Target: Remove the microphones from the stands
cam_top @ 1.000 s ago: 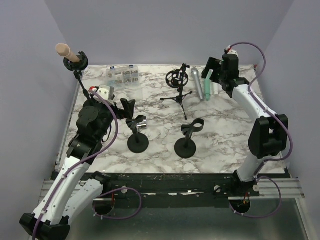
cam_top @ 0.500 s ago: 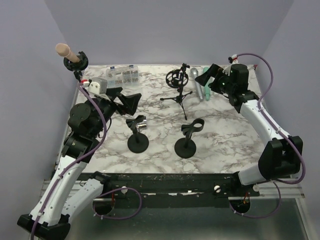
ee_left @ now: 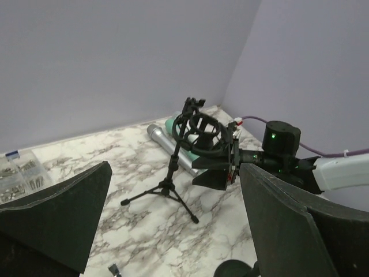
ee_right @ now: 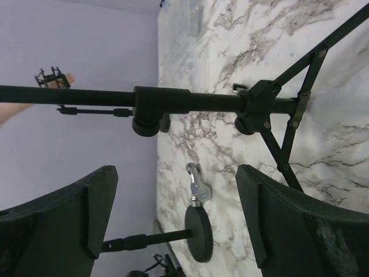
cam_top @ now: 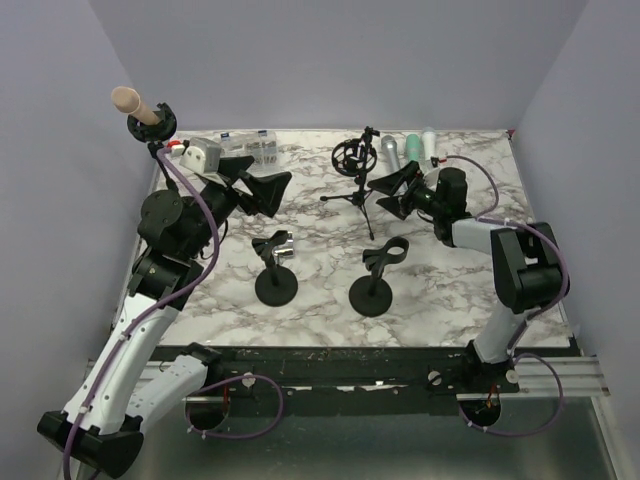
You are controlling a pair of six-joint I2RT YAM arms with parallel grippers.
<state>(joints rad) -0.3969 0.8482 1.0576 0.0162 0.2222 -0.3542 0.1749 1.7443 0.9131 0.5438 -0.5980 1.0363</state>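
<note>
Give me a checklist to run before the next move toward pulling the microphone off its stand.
1. Left pincer open: ok.
2. Right pincer open: ok.
3. Beige microphone seated in the corner stand: ok, not yet removed.
4. Either pincer at that microphone: not ok; both are apart from it.
5. Right pincer facing a loaded stand: not ok; the tripod stand looks empty.
6. Corner stand's base steady: cannot tell; base not visible.

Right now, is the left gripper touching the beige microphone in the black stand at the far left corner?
Apart. The top view shows the open left gripper hovering over the table, with a clear gap between it and the beige microphone.
</note>
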